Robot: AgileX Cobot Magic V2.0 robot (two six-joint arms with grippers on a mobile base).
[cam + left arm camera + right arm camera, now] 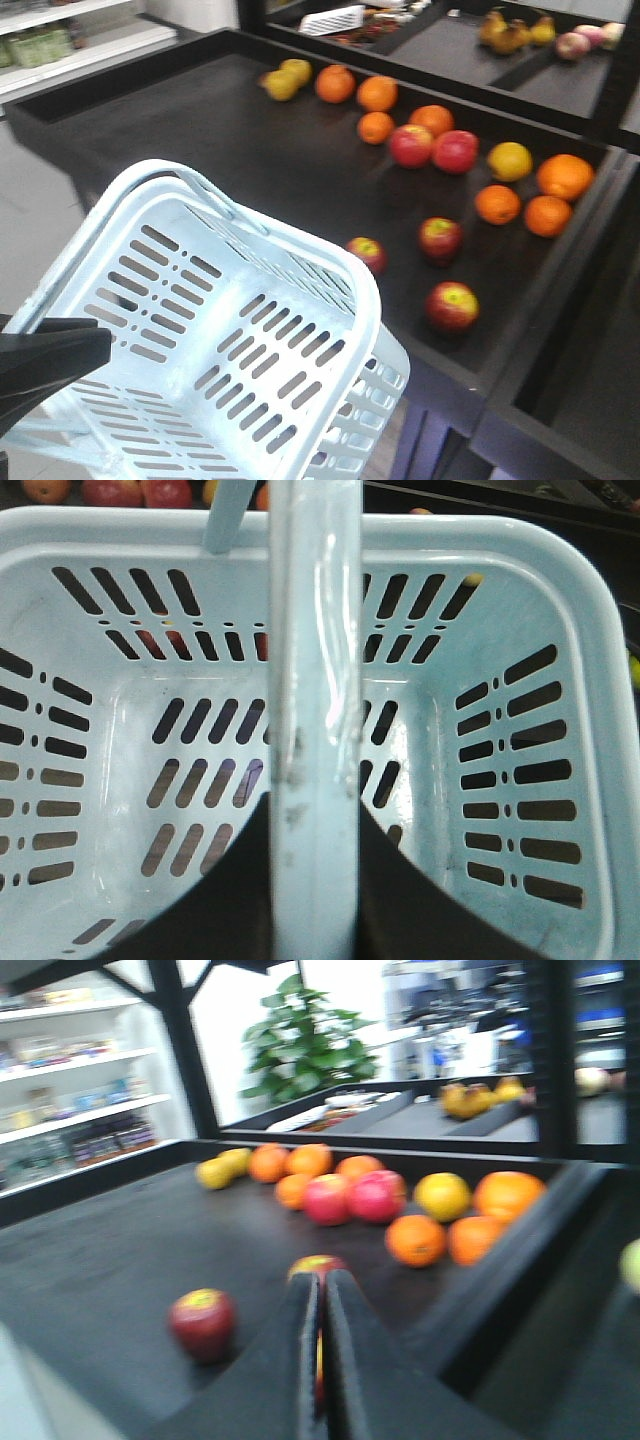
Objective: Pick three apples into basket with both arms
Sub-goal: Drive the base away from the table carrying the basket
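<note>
The opening step is judged to be in hand: no fruit lies in the basket (240, 340), whose slotted bottom is seen bare in the left wrist view. The basket is held tilted off the front edge of the display table (200, 150) by the left gripper (315, 815), which is clamped on the handle (315, 660).

The right gripper (322, 1285) is pointed over the table with its fingers pressed almost together; nothing is grasped (a fleck of red and yellow shows through the thin slit, too blurred to be named).

The dark red apples are counted as three, all on the table and apart from one another: the first apple (367, 250) just beyond the basket's far rim; the second apple (440, 238) beside it; the third apple (452, 305) nearest the table's front edge.

For the next move the right jaws would need to be parted wider than an apple and brought down around the one seen just past the fingertips; the basket should be kept near for the drop.

Otherwise counted in the near tray: two brighter red apples (432, 148); seven oranges (377, 93); three yellow fruits (510, 160); one basket.
</note>
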